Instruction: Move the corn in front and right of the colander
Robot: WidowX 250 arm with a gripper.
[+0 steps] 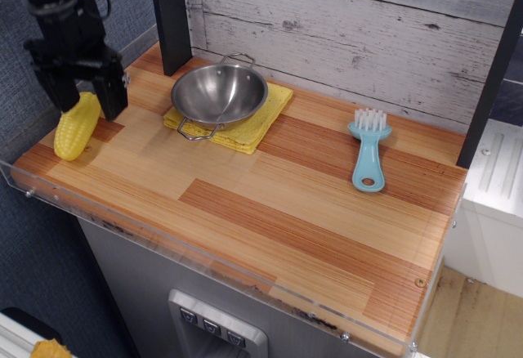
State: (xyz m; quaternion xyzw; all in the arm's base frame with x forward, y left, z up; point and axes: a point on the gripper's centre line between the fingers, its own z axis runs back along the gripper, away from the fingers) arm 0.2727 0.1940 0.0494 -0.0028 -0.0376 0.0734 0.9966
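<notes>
The yellow toy corn [75, 130] lies on the wooden counter at the far left, left of the colander. The colander [219, 93], a shiny steel bowl with wire loop handles, sits on a flat yellow cloth [255, 118] at the back. My black gripper [85, 102] hangs open directly over the corn's upper end, its two fingers straddling the cob's top. The fingers hide part of the corn's far end. I cannot tell whether they touch it.
A light blue brush [368, 148] lies on the right part of the counter. A black post [173, 16] stands behind the colander against the grey plank wall. A clear plastic lip [204, 253] runs along the front edge and left side.
</notes>
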